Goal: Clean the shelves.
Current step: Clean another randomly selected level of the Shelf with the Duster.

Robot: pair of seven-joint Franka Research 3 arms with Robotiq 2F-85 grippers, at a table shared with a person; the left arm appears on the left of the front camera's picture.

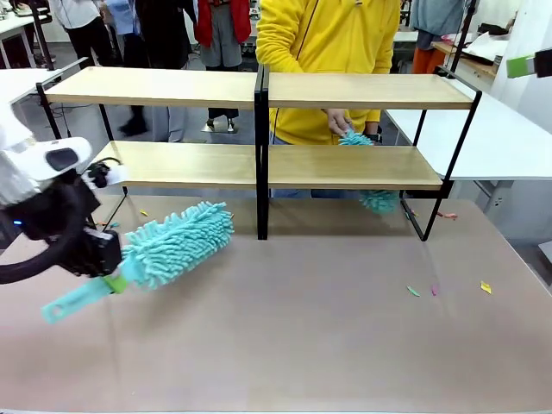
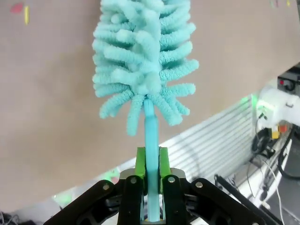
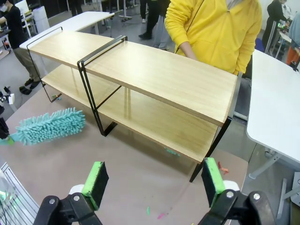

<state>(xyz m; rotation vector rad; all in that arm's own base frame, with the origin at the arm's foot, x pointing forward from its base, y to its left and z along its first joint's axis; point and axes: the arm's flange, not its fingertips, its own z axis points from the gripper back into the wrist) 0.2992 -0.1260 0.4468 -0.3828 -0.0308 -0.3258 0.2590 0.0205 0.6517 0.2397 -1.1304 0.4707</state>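
Note:
The shelves [image 1: 172,87] [image 3: 154,70], two light wood tiers on a black frame, stand across the far half of the table. My left gripper [image 1: 108,259] [image 2: 151,174] is shut on the handle of a fluffy teal duster [image 1: 177,241] [image 2: 143,61] [image 3: 49,125]. I hold the duster low over the tabletop, in front of the left half of the shelves and apart from them. My right gripper [image 3: 154,183] [image 1: 528,64] hangs open and empty, high above the right end of the shelves. A person in yellow [image 1: 328,34] holds a second teal duster [image 1: 355,138] behind the lower right board.
Small coloured scraps [image 1: 413,291] [image 1: 486,287] lie on the grey-brown tabletop [image 1: 302,345] at the front right, and more [image 1: 447,215] near the shelf's right foot. A white table [image 1: 500,138] stands to the right. Other people stand farther back.

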